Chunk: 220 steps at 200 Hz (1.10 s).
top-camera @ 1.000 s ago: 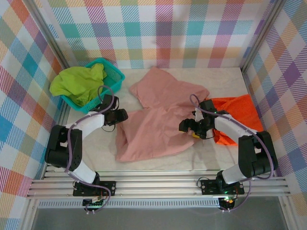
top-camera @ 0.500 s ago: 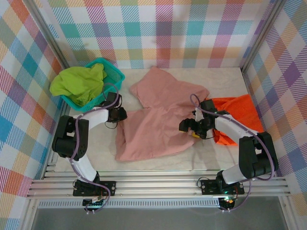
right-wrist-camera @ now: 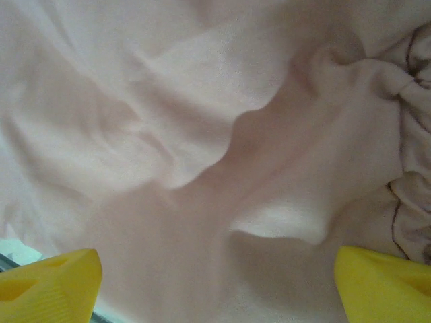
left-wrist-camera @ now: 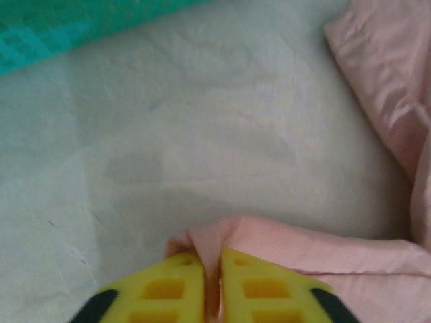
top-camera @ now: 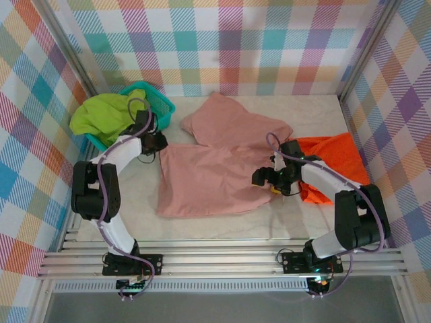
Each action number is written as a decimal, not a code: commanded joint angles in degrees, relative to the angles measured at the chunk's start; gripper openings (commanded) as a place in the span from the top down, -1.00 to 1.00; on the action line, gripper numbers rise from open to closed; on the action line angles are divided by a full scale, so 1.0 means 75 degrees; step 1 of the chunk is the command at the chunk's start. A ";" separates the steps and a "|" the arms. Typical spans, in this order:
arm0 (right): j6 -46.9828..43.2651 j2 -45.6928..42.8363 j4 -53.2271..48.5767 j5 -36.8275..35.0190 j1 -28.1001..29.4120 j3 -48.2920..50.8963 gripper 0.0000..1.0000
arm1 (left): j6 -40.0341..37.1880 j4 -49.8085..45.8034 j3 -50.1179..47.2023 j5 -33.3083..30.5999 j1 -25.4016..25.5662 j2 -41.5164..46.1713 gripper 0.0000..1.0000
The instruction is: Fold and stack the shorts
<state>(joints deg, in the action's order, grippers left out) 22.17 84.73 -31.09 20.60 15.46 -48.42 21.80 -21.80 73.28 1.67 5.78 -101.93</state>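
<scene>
In the upper left of the top view, the teal mesh basket [top-camera: 160, 102] sits at the table's [top-camera: 135, 202] far left corner. The lime green shorts [top-camera: 101, 116] are bunched up inside it and spill over its left rim. The dusty pink shorts [top-camera: 215, 165] are spread across the middle of the table, one part reaching toward the back wall and a broader part lying toward the lower left. The bright orange shorts [top-camera: 333, 155] lie crumpled at the right, touching the pink pair's right edge.

The left gripper [top-camera: 159, 142] sits just below the basket at the pink shorts' upper left corner. In the left wrist view its yellow fingers [left-wrist-camera: 175, 286] are pressed together on a raised fold of pink fabric [left-wrist-camera: 303, 249], with bare table [left-wrist-camera: 202, 134] beyond and the basket wall [left-wrist-camera: 67, 33] in the upper left.

The right gripper [top-camera: 264, 178] rests at the pink shorts' right edge, beside the orange pair. In the right wrist view its fingers [right-wrist-camera: 47, 282] stand wide apart, with rumpled pink cloth [right-wrist-camera: 202, 134] between and ahead of them.
</scene>
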 commanded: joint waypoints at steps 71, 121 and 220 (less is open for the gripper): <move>0.0317 -0.0914 0.0303 0.1097 0.0005 -0.0071 -0.80 | 0.0703 -0.0637 -0.1258 0.1416 0.0247 0.2770 -0.57; 0.0614 -0.1361 0.0450 0.0863 0.0009 -0.0088 -0.81 | 0.2027 0.0289 -0.3673 0.1329 0.1690 0.4504 -0.84; 0.0676 -0.0456 0.0473 0.0102 -0.0001 0.0433 -0.81 | 0.2352 0.0922 -0.5389 -0.0134 0.3214 0.4129 -1.00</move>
<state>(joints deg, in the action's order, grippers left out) 26.83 79.37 -28.05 22.46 15.46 -46.63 39.92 -14.83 33.12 6.55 29.61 -71.33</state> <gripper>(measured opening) 0.905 0.986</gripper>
